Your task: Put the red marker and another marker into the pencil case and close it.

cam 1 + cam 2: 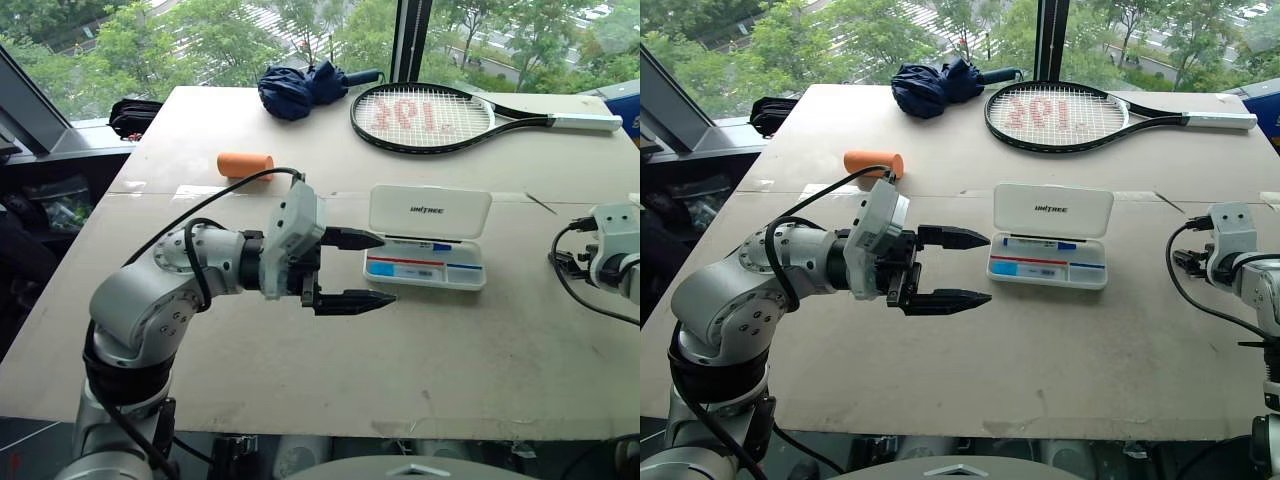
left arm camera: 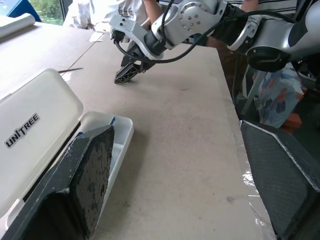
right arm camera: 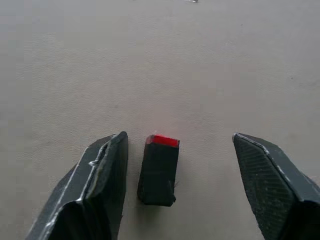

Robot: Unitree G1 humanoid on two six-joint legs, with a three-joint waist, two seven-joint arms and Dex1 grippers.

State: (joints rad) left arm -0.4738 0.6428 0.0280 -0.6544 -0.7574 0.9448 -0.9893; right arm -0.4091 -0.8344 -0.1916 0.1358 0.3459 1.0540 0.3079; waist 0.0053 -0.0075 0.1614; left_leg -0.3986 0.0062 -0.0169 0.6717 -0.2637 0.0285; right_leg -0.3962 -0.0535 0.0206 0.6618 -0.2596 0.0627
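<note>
- Beige tabletop (image 1: 300, 370) fills the foreground, with windows and green trees behind its far edge.
- Nearest, the left tool (image 1: 352, 268) hangs above the tabletop with its two black fingers spread wide, one above the other, and nothing between them; the left arm is bent at the elbow and the tool points sideways toward the robot's right, almost level.
- Just beyond those fingertips, to the robot's right, lies the pencil case (image 1: 428, 240), its lid standing open with dark lettering on it. The left tool is close beside the case but apart from it.
- Inside the case's tray lie long items in blue, red and white; what each one is cannot be told.
- At the right edge the right arm reaches forward and down, well apart from the case.
- In the right wrist view the right tool (image 3: 182, 170) stands partly open just over the tabletop, and a short black object with a red end (image 3: 159, 167) lies between the fingers, nearer to one of them; whether it is touched cannot be told.
- Farther back lie an orange cylinder (image 1: 245, 165), a black tennis racket (image 1: 425, 115) and a folded navy umbrella (image 1: 305, 88).
</note>
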